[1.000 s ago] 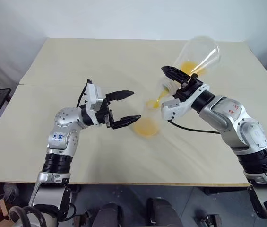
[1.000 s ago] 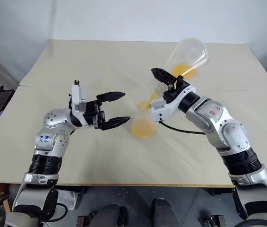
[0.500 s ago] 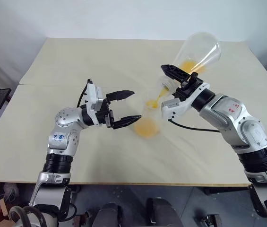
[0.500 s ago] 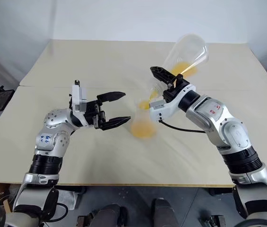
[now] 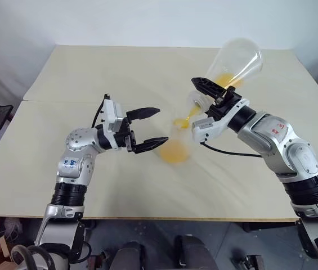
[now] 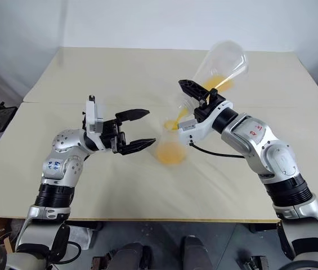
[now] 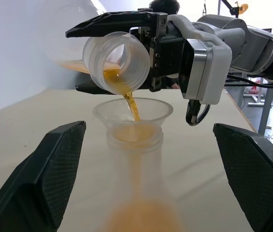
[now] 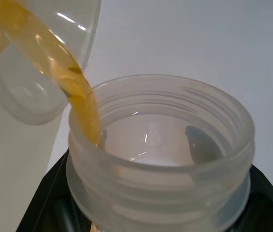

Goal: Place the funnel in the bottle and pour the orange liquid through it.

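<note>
My right gripper [image 5: 208,97] is clamped on the neck of the broad flask [image 5: 234,63], arm raised and the flask tipped mouth-down. The orange liquid [image 7: 129,99] streams into the funnel [image 7: 132,113] seated in the bottle [image 5: 174,147], which stands on the table [image 5: 91,73]. My left gripper [image 5: 150,129] reaches in level, its 2 fingers spread wide beside the bottle, not touching.

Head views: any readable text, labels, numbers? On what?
Red mark on the right forearm: too small to read.
Blue mark on the left upper arm: too small to read.
Funnel, bottle, flask: no text seen.
</note>
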Available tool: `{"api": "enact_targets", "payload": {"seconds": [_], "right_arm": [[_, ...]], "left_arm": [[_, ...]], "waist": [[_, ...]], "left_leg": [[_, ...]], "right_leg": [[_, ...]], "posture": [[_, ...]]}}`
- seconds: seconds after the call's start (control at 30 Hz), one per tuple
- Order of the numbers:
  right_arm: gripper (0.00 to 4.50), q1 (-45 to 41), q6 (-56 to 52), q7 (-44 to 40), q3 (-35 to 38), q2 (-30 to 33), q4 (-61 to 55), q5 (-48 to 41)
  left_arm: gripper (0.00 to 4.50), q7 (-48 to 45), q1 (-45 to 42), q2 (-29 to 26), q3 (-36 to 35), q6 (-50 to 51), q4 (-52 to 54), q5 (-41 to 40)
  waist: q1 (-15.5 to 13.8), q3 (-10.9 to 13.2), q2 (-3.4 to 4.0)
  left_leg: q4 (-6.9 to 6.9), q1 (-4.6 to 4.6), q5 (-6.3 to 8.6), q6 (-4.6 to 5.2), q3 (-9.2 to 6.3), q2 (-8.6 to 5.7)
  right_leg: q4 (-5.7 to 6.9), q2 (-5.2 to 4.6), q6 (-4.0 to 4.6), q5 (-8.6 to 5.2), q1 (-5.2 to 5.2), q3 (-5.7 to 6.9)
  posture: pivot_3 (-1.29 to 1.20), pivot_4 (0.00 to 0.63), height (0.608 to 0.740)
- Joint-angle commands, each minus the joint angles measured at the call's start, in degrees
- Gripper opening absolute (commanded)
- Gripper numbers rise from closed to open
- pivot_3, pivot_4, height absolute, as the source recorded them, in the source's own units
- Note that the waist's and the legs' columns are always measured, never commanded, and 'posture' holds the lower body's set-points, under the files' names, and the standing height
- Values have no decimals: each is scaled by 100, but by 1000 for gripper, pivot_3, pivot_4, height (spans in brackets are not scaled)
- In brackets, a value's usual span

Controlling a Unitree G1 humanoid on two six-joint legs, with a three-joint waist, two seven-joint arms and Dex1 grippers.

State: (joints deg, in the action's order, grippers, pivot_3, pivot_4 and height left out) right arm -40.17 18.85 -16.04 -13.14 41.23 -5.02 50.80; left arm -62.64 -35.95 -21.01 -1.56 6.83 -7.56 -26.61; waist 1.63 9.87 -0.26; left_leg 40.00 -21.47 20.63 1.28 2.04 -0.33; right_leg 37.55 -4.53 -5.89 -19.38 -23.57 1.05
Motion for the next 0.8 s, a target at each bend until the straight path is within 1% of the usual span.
{"api": "enact_targets", "payload": {"seconds": [0.03, 0.8], "right_arm": [[2482, -139, 25, 94, 142, 79, -107, 25], [2482, -207, 144, 119, 128, 81, -33, 100]], "left_arm": [[4500, 21, -24, 10, -30, -85, 116, -48], [4500, 26, -36, 28, -25, -89, 99, -44]], "waist": [[0, 0, 0], [1, 0, 0]], "left_leg": [[0, 0, 0, 0, 0, 0], [1, 0, 0, 0, 0, 0]], "right_leg": [[0, 0, 0, 0, 0, 0], [2, 0, 0, 0, 0, 0]], "posture": [[0, 150, 740], [0, 150, 740]]}}
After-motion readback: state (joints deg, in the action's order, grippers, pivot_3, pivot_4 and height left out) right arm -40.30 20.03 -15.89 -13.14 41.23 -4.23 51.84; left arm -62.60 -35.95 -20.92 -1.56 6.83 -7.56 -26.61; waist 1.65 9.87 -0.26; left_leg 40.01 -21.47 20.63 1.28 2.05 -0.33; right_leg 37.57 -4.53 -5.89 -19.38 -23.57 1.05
